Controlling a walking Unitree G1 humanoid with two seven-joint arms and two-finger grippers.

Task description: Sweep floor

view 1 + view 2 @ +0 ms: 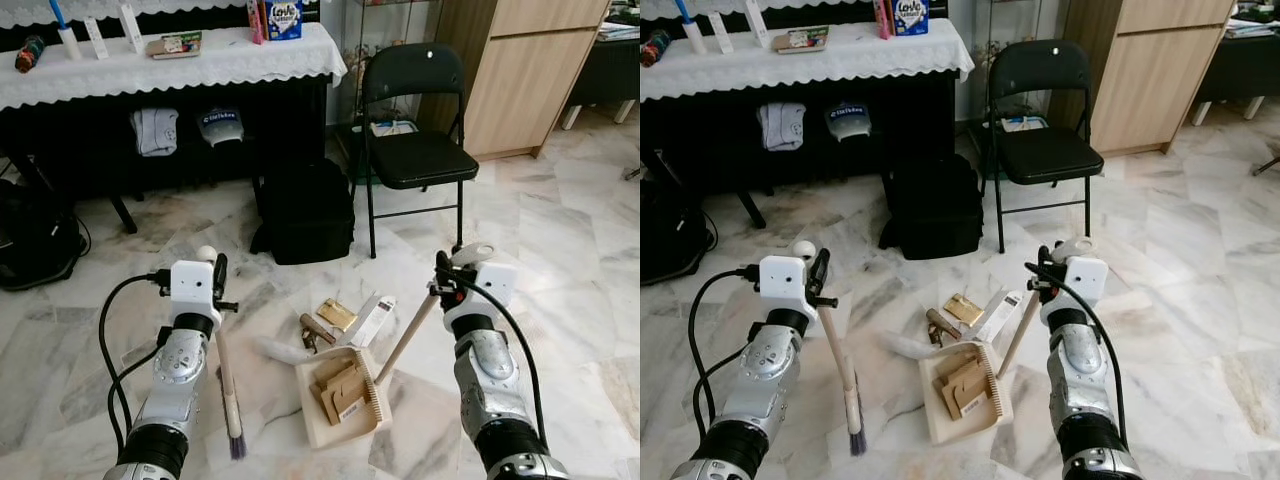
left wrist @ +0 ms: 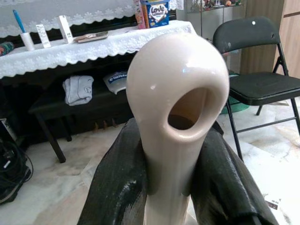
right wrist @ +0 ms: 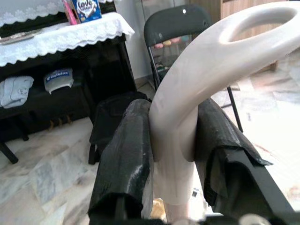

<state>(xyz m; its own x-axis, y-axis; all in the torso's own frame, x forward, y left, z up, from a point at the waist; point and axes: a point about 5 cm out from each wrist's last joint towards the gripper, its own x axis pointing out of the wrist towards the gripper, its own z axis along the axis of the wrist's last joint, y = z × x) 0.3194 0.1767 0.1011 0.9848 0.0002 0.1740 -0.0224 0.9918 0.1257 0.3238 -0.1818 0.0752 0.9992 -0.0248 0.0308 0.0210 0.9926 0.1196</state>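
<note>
The left gripper (image 1: 218, 277) is clamping its two black fingers (image 2: 123, 187) around the cream handle of a hand broom (image 1: 228, 372), just below the looped end, and the broom is hanging nearly upright with its dark purple bristles touching the marble floor (image 1: 560, 230) in front of the robot's left side. The right gripper (image 1: 1045, 272) is squeezing the curved cream grip of a long-handled dustpan (image 1: 965, 392), whose wooden shaft is slanting down and leftward to the pale pan sitting flat on the floor between the two arms. Inside the pan several flat brown pieces, probably cardboard scraps (image 1: 339, 386), are lying against its toothed back edge. Just beyond the pan's front lip, more litter is resting on the floor: a small golden packet (image 1: 337, 314), a white carton (image 1: 372, 320) lying on its side, a dark brown bit (image 1: 313, 331) that is too small to identify, and a crumpled white wrapper (image 1: 278, 349). Farther back a black backpack (image 1: 305, 210) is standing beside a black folding chair (image 1: 415, 150), and a table with a white lace cloth (image 1: 180, 60) is carrying a blue box (image 1: 284, 18) and other small items.
</note>
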